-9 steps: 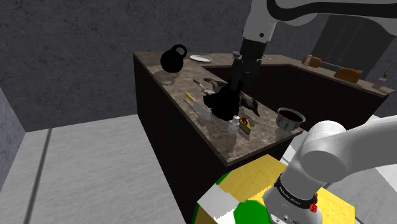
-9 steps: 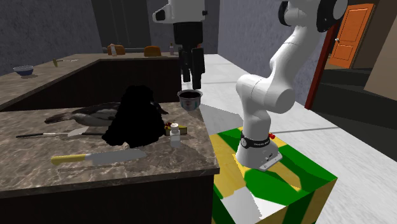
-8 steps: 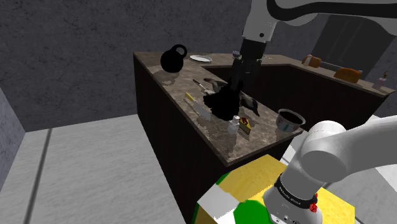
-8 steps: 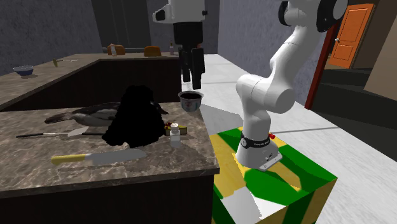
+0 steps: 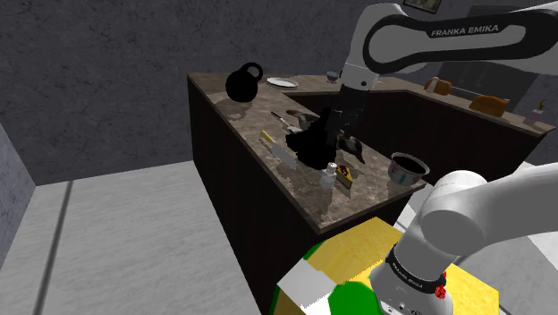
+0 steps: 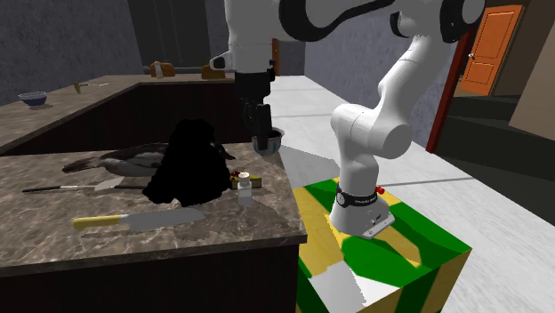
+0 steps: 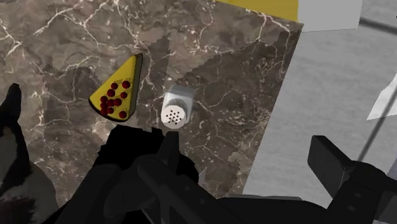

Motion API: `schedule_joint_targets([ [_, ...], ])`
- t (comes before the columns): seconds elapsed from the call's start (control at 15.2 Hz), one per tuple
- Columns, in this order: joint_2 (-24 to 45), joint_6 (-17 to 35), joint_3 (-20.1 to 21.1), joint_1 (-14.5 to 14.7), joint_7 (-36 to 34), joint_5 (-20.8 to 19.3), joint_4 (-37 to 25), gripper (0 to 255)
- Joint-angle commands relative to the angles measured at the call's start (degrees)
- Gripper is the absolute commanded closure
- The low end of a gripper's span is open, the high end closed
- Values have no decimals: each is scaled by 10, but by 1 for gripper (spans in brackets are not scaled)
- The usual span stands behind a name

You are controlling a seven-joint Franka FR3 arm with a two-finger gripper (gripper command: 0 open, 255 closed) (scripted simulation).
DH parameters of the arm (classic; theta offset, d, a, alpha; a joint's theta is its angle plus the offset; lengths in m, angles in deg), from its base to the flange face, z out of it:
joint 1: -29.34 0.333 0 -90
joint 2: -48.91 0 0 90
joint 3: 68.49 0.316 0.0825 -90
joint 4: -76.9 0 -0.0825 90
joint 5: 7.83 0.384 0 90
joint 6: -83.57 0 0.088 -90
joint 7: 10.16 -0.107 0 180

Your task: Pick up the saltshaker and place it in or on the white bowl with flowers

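Observation:
The saltshaker (image 7: pixel 176 109), a small white shaker with a holed top, stands upright near the counter's edge beside a yellow cake slice (image 7: pixel 118 95) with red dots. It also shows as the saltshaker (image 5: pixel 331 174) and the saltshaker (image 6: pixel 243 184). My gripper (image 7: pixel 251 160) hangs above the counter, open with nothing between its fingers, a short way from the shaker. The gripper (image 6: pixel 261 135) partly covers the bowl (image 6: pixel 275 135) in the second exterior view. The bowl (image 5: pixel 408 168), pale outside and dark inside, sits at the counter's end. The gripper (image 5: pixel 343 136) is beside a black heap (image 5: pixel 313 143).
A bird figure (image 6: pixel 116 160) lies behind the black heap (image 6: pixel 189 164), and a yellow-handled knife (image 6: pixel 133 220) lies in front of it. A black kettle (image 5: pixel 243 82) and a plate (image 5: pixel 282 82) stand at the counter's far end. The green and yellow stand (image 6: pixel 382 249) adjoins the counter.
The arm has swung down and over toward the black heap. The gripper is lower and now stands in front of the bowl in the second exterior view. The objects have not moved.

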Motion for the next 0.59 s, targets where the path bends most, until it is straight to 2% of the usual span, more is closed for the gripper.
schedule_joint_targets([
  [0.0,8,38,-11,-7,15,-13,28,0],
  [0.4,62,157,-58,-35,70,-59,85,0],
  [0.53,72,175,-62,-37,74,-63,93,0],
])
